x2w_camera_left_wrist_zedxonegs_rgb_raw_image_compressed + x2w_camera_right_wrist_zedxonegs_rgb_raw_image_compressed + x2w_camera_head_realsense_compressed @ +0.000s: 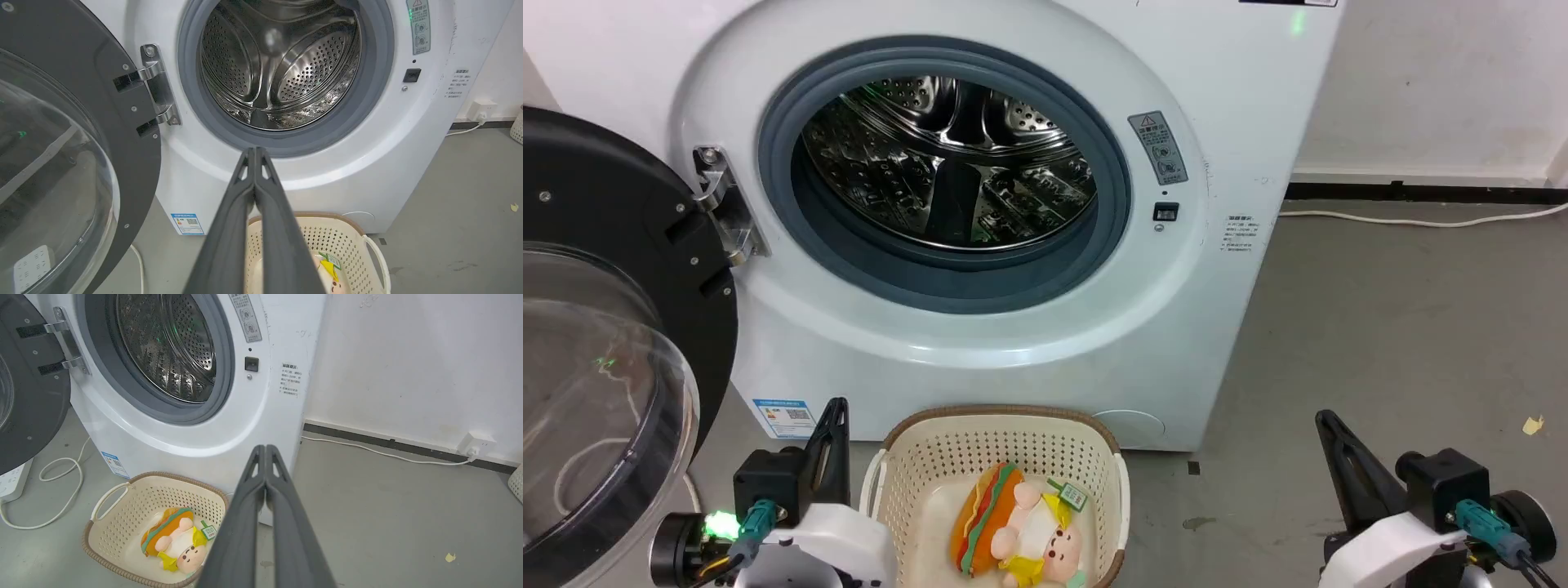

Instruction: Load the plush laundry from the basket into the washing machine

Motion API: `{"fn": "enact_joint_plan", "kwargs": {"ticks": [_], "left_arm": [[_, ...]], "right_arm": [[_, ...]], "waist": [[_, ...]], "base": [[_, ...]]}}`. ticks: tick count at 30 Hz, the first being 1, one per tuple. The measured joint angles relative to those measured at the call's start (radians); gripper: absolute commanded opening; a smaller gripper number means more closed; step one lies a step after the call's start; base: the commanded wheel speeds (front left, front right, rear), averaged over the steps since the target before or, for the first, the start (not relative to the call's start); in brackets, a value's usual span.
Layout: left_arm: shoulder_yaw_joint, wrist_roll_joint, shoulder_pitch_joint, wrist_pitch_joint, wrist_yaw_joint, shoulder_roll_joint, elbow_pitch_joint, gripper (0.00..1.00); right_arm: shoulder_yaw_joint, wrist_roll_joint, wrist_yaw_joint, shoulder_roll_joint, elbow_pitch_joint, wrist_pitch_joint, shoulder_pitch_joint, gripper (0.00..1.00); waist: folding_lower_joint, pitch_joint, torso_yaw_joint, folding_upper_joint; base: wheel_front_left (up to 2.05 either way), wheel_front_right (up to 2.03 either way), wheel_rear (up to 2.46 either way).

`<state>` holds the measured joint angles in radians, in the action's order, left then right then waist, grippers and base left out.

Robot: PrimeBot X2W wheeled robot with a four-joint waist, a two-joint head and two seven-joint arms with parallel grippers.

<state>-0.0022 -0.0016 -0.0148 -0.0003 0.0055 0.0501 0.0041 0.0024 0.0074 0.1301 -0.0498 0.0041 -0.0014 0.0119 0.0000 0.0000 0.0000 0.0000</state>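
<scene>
Your left claw (836,408): clenched, empty; cream perforated plastic basket (980,447) just right of it.
Your right claw (1326,420): clenched, empty.
Orange and peach plush toys (1013,523): in basket, between your claws.

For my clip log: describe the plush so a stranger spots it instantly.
Find the white washing machine, door open. On the floor before it sits a cream perforated basket. Inside lies the plush laundry, two toys: a yellow-clad doll lying against an orange hot dog.

The drum (947,163) is glossy steel, the basket (980,449) matt plastic (toys (1013,523): soft plush).
</scene>
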Motion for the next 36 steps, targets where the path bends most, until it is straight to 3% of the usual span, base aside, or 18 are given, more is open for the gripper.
{"fn": "enact_joint_plan", "kwargs": {"ticks": [36], "left_arm": [[0.0, 0.0, 0.0, 0.0, 0.0, 0.0, 0.0, 0.0]], "right_arm": [[0.0, 0.0, 0.0, 0.0, 0.0, 0.0, 0.0, 0.0]], "waist": [[0.0, 0.0, 0.0, 0.0]], "base": [[0.0, 0.0, 0.0]]}}
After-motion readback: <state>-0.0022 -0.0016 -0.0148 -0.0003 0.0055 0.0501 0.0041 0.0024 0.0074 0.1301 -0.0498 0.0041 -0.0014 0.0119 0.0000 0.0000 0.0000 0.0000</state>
